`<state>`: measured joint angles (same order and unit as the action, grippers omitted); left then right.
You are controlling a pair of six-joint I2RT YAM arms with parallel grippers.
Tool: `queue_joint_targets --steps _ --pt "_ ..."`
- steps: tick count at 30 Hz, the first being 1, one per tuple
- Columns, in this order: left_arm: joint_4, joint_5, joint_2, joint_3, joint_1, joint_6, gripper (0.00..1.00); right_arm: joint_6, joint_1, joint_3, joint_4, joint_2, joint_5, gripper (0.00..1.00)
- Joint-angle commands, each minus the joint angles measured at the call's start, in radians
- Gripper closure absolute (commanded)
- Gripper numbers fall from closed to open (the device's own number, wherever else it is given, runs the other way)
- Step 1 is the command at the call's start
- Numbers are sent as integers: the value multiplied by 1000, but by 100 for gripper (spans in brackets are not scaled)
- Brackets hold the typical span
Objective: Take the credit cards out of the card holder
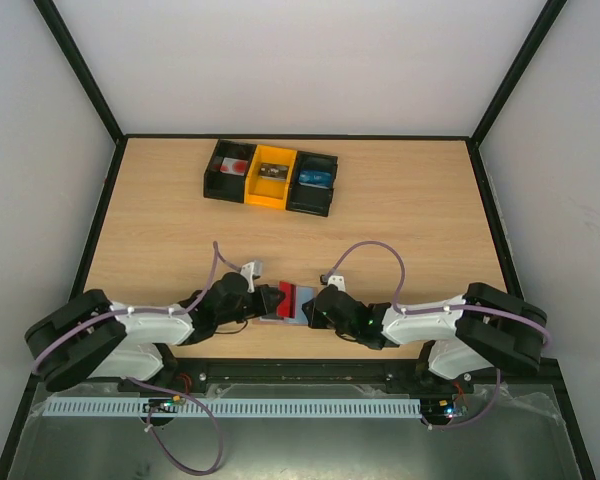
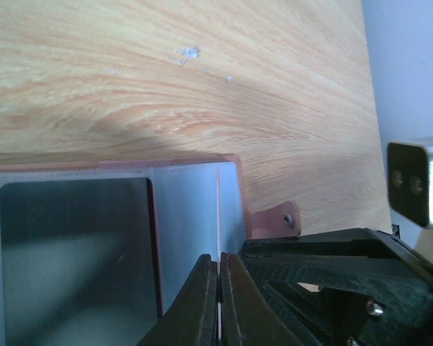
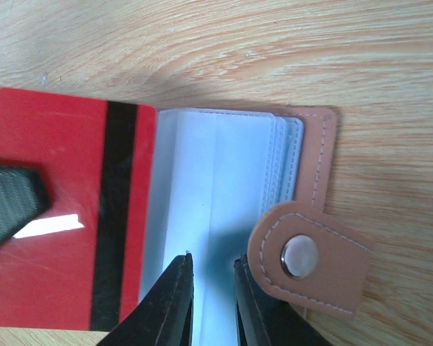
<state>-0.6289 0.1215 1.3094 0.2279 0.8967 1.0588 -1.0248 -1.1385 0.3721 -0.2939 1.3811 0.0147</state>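
The card holder lies open on the table's near edge between both arms, with a brown rim, grey-blue pockets and a snap tab. The reddish credit card, with a black stripe, is held up over the holder by my left gripper; it also shows in the top view. My left gripper is shut on a thin card edge; one of its fingers rests on the red card. My right gripper has its jaws a little apart, tips on the grey-blue pocket beside the tab. The blue card is hidden.
A row of three small bins stands at the back of the table: a black one, an orange one and another black one, each with small items inside. Wooden tabletop lies between them and the arms.
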Motion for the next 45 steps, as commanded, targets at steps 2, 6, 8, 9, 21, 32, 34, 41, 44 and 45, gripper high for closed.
queue_joint_targets --steps 2,6,8,9,21,32,34,41,44,45 --pt "87 -62 -103 -10 -11 -40 97 22 -4 20 134 -36 8 81" --pt "151 -139 -188 -17 -12 -108 97 23 -3 62 196 -111 9 80" --pt "171 -156 -236 -20 -12 -151 97 14 -3 94 232 -150 3 80" --pt "184 -162 -266 -20 -11 -177 97 5 -3 106 249 -168 3 80" --pt "356 -306 -582 3 -2 -443 97 -267 -3 332 522 -324 110 76" --pt "343 -418 -532 67 91 -689 97 -396 -4 510 626 -296 224 61" --pt "331 -426 -534 65 106 -713 97 -405 -2 509 596 -283 210 61" --pt "302 -536 -539 52 184 -768 97 -384 3 557 535 -142 121 61" --pt "311 -545 -540 54 195 -781 97 -378 12 579 498 -87 59 61" --pt "318 -552 -541 54 197 -785 97 -378 18 583 483 -75 36 61"
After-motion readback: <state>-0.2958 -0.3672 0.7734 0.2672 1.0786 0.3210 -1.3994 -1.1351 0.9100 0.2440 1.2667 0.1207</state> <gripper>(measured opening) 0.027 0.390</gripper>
